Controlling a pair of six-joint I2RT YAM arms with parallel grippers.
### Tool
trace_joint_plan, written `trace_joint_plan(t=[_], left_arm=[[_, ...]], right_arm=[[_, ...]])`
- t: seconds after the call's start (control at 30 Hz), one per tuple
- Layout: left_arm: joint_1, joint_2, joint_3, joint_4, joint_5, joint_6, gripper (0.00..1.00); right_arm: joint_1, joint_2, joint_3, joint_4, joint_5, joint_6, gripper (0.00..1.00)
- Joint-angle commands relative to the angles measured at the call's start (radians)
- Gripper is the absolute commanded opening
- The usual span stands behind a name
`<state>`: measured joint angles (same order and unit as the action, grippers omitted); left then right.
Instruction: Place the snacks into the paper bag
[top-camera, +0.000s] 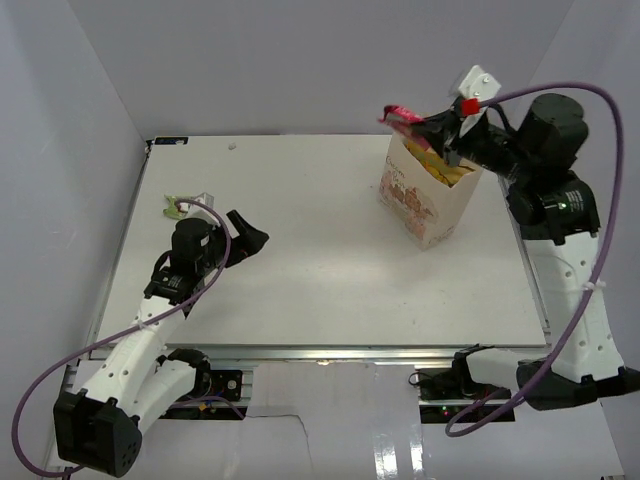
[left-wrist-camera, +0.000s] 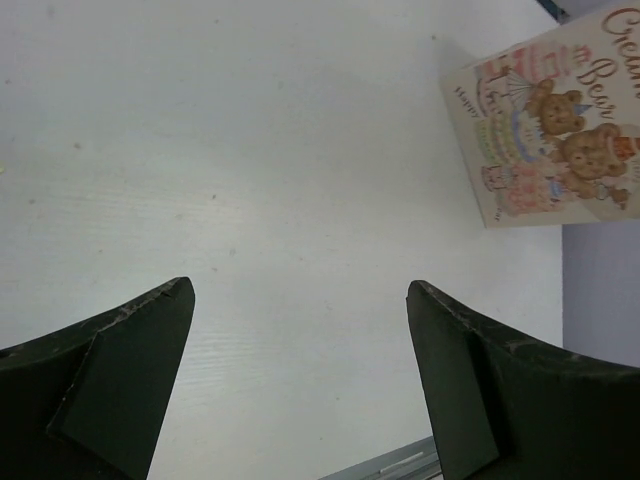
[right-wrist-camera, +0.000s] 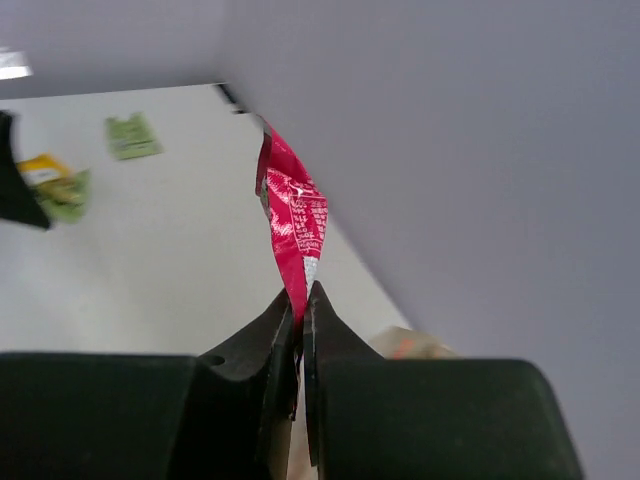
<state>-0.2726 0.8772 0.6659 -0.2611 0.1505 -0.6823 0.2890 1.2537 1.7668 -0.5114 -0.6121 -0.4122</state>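
Note:
The cream paper bag (top-camera: 425, 200) with reddish print stands upright at the right back of the table, and yellow-gold packaging (top-camera: 440, 170) shows in its open top. My right gripper (top-camera: 428, 124) hovers just above the bag's mouth, shut on a pink-red packet (top-camera: 398, 117) that sticks out to the left. In the right wrist view the packet (right-wrist-camera: 293, 215) is pinched between the closed tips of the right gripper (right-wrist-camera: 302, 292). My left gripper (top-camera: 250, 236) is low over the left of the table, open and empty (left-wrist-camera: 300, 290). The bag's printed side (left-wrist-camera: 545, 140) lies ahead of it.
Small green and yellow packets (top-camera: 185, 206) lie on the table beside the left arm. From the right wrist they show as a green packet (right-wrist-camera: 133, 136) and a yellow-green one (right-wrist-camera: 55, 185). White walls enclose the table on the left, back and right.

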Motion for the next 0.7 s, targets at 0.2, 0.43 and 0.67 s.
trace_joint_plan(t=[0.2, 0.43, 0.67], left_arm=[[0.006, -0.046, -0.026, -0.102, -0.115, -0.034, 0.98], [0.007, -0.050, -0.025, -0.132, -0.134, -0.037, 0.98], [0.009, -0.083, -0.045, -0.153, -0.135, -0.051, 0.98]], right_arm=[[-0.275, 0.117, 0.034, 0.082, 0.281, 0.056, 0.08], [-0.275, 0.228, -0.049, 0.077, 0.307, -0.043, 0.08], [-0.274, 0.245, -0.193, 0.197, 0.385, -0.135, 0.10]])
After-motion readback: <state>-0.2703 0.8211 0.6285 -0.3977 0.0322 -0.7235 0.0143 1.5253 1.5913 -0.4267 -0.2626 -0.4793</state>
